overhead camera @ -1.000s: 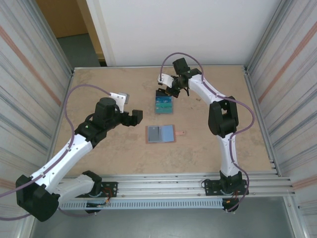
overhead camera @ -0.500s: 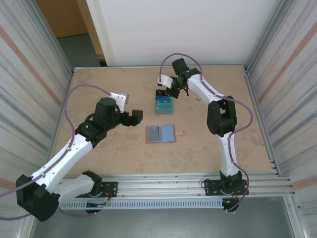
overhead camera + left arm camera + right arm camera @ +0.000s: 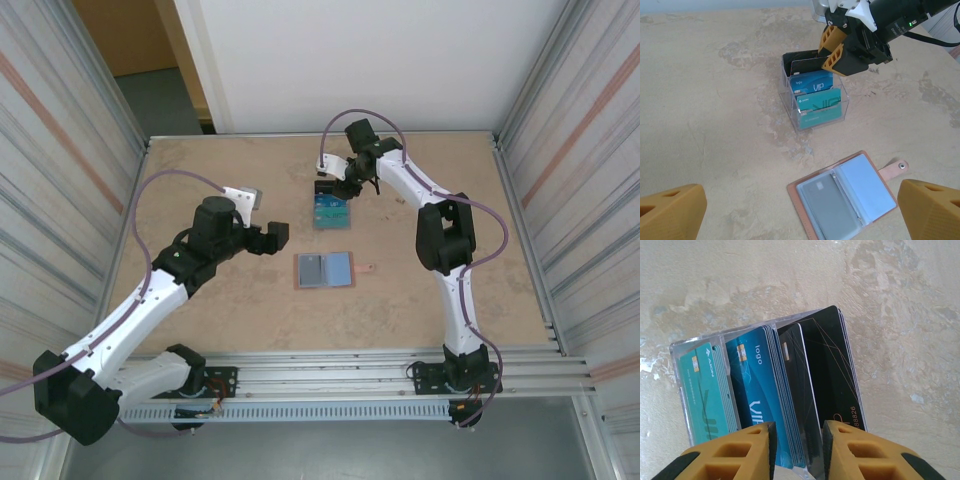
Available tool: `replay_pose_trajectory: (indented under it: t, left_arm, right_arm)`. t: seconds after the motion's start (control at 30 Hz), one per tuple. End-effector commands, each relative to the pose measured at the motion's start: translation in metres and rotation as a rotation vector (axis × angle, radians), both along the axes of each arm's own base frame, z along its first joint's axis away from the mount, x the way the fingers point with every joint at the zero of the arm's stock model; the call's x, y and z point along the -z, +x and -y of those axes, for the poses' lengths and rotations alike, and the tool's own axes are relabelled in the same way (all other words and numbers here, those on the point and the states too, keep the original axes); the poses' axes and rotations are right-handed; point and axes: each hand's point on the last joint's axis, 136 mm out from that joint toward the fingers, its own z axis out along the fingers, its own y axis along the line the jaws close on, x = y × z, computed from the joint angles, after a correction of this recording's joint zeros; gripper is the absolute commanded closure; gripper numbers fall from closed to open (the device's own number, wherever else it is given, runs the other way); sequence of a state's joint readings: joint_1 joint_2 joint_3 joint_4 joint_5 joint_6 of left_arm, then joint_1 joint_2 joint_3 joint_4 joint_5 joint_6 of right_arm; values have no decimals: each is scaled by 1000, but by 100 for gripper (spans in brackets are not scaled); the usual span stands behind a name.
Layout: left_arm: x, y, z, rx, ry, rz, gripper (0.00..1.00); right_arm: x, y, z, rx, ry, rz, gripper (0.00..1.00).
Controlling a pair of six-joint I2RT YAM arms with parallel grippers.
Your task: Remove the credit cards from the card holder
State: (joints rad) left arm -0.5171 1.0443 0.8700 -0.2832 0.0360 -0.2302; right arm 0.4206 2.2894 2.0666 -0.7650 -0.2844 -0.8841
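left gripper [image 3: 272,236]: fingers wide apart, empty, above table [image 3: 715,125] | right gripper [image 3: 799,445]: fingers slightly apart, one each side of a black card [image 3: 802,400] | credit cards [image 3: 815,95]: upright in clear box [image 3: 794,111] | card holder [image 3: 840,197]: lying open on table, apart from box

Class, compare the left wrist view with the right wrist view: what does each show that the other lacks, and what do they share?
The left wrist view adds the card holder, lying open on the table apart from the clear box. It also adds the holder's strap tab and the wide-open left claw.

The right wrist view adds close detail, such as digits printed on the black card and a chip on the teal card.

Both show the right claw above the clear box, which holds teal, blue and black cards on edge.
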Motion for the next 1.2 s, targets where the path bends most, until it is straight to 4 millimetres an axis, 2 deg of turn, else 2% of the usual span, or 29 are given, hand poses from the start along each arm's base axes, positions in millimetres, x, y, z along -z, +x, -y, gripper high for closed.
replay_pose_trajectory:
  t: [0.0, 0.13, 0.27, 0.3, 0.43, 0.57, 0.6, 0.63, 0.67, 0.87, 1.0, 1.07, 1.17]
  left_arm:
    - [-11, 1, 1, 4, -20, 27, 1]
    - [-12, 0, -2, -5, -18, 32, 2]
    - [-13, -2, -3, -6, -17, 35, 1]
    - [-13, -2, -4, -8, -17, 36, 1]
    - [-13, -4, -7, -18, -16, 41, 1]
    - [-15, -5, -12, -43, -23, 49, 1]
    - [-15, -5, -12, -47, -25, 50, 1]
    - [-14, -5, -14, -53, -26, 49, 1]
    - [-14, -6, -14, -55, -30, 52, 1]
    - [-10, -10, -25, -95, -27, 49, 1]
    - [-9, -14, -35, -129, -42, 52, 1]
    - [-6, -15, -41, -150, -51, 49, 1]
    - [-3, -16, -51, -190, -65, 48, 1]
  right_arm:
    - [-29, -2, -5, 30, 43, 14, 67]
    - [-58, -1, -4, 122, 112, 48, 59]
    - [-88, -10, -5, 220, 216, 78, 54]
    - [-87, -14, -2, 251, 232, 76, 54]
    - [-104, -24, 8, 394, 309, 105, 46]
    - [-111, -48, 9, 483, 380, -30, 44]
    - [-111, -55, 7, 490, 401, -71, 45]
    - [-111, -62, 3, 494, 431, -105, 39]
    - [-109, -68, 1, 510, 470, -136, 1]
    - [-92, -99, -11, 586, 615, -308, 1]
    - [-76, -124, -22, 588, 586, -459, 1]
    - [-62, -137, -28, 598, 521, -443, 1]
    - [-40, -147, -28, 668, 390, -296, 1]
